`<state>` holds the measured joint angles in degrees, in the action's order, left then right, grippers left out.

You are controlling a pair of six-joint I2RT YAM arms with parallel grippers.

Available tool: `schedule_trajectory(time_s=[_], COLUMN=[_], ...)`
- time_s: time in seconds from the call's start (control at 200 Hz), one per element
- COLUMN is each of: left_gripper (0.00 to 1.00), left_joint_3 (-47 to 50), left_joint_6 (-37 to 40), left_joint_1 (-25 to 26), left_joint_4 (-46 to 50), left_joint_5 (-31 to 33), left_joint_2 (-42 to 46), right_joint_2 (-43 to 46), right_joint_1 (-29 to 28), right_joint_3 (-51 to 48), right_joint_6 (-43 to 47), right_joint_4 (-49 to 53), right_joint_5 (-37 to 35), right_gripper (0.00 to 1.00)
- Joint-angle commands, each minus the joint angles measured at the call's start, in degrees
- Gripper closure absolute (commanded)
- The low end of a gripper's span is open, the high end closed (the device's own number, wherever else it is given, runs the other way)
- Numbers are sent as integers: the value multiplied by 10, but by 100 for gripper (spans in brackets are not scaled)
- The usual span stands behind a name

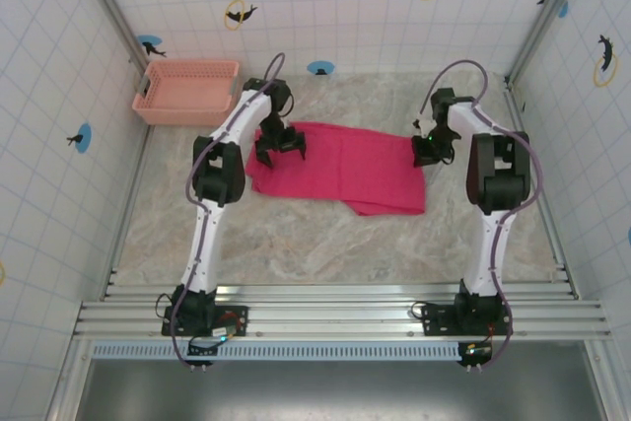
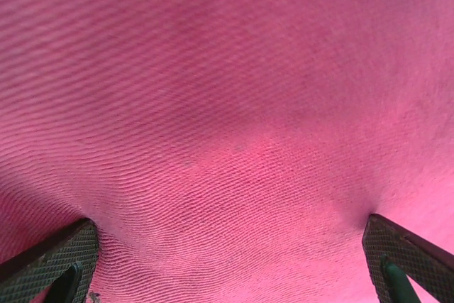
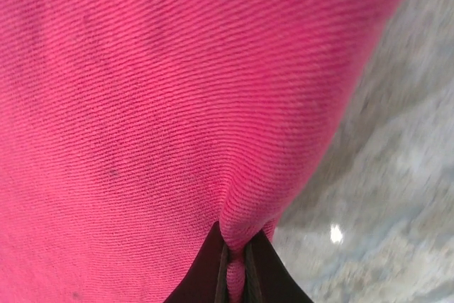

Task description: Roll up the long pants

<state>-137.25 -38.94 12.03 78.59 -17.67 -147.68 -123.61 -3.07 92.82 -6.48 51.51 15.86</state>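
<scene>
Long pants [image 1: 340,170] lie folded flat on the marble table [image 1: 296,253], just right of the salmon basket [image 1: 187,91] and a little nearer the arm bases, close to it but not touching. Seen from above, the left gripper [image 1: 279,148] stands on the end of the cloth closest to the basket with its fingers spread. The right gripper [image 1: 430,153] sits at the edge of the end farthest from the basket.

In the left wrist view, two dark textured fingers [image 2: 57,260] are held wide apart at the lower corners, their tips meeting the magenta weave. The cloth dimples slightly at the right-hand tip.

In the right wrist view, black fingers [image 3: 198,282] are pressed together on a narrow fold at the edge of the long pants, and the cloth rises to them in a ridge. Bare table shows beside that edge, on the side away from the basket.
</scene>
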Motion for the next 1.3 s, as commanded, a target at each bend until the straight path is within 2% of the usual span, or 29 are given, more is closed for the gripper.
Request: schedule_trajectory(time_s=[0.0,0.04,0.115,0.23,0.28,0.39,0.505,0.59,0.721,0.811,0.866,0.926,1.036,1.141,1.296], left_gripper=[3,2,3,3,3,3,3,2,2,3,3,3,3,2,3], left_joint_3=[-35,-32,-15,34,19,-70,-74,-77,-77,-77,-84,-103,-80,-79,-71], left_joint_6=[-23,-50,-112,-240,-279,-332,-396,-433,-473,-493,-483,-452,-429,-370,-215], left_joint_1=[-15,-19,-22,-18,-12,7,27,33,33,27,20,12,-4,-20,-38], left_joint_4=[-67,-99,-171,-341,-390,-426,-518,-569,-643,-711,-739,-719,-733,-703,-576], left_joint_5=[-30,-47,-79,-150,-168,-177,-179,-188,-220,-243,-262,-275,-294,-310,-310], left_joint_2=[-61,-66,-74,-86,-107,-165,-188,-208,-230,-236,-236,-228,-177,-126,-40], right_joint_2=[41,59,92,138,156,178,185,184,179,169,167,171,189,225,259], right_joint_1=[-26,-36,-61,-120,-153,-211,-266,-307,-337,-338,-338,-338,-344,-364,-390], right_joint_3=[-70,-94,-130,-166,-182,-201,-216,-210,-165,-127,-92,-49,8,-17,-99], right_joint_6=[-15,-26,-47,-88,-112,-156,-203,-232,-228,-203,-175,-138,-36,78,188], right_joint_4=[48,49,52,66,63,53,31,14,26,59,92,144,227,235,193], right_joint_5=[18,18,62,78,89,103,131,154,154,160,152,119,29,-81,-174], right_gripper=[94,94,92,91,91,91,89,81,61,57,55,54,51,50,48])
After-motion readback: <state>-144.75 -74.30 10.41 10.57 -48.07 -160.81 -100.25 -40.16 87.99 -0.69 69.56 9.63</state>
